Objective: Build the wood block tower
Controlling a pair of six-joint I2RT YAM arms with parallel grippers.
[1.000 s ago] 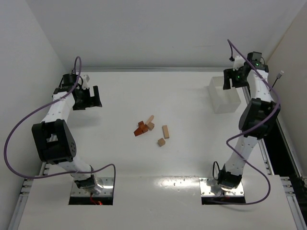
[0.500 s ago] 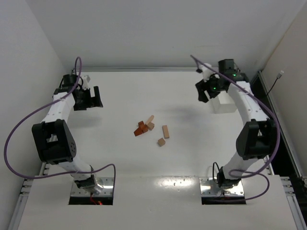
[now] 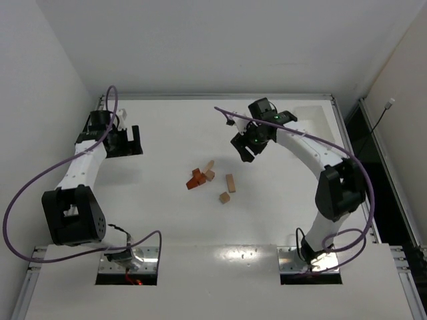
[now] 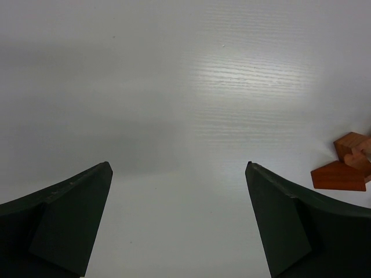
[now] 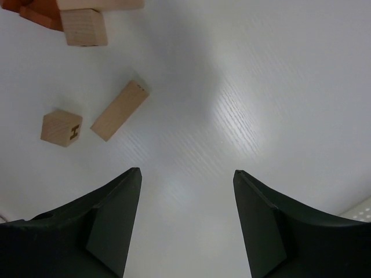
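Hovering beside wood blocks (image 3: 195, 180), right end effector (image 3: 243, 149) gapes, well inside table edges (image 3: 200, 99).

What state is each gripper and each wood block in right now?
left gripper: open, empty, over the bare table.
right gripper: open, empty, near the loose blocks.
tan bar: lying flat, alone, untouched.
tan cube: on the table, apart from the bar.
block cluster: reddish-brown and tan pieces jumbled together, not stacked.
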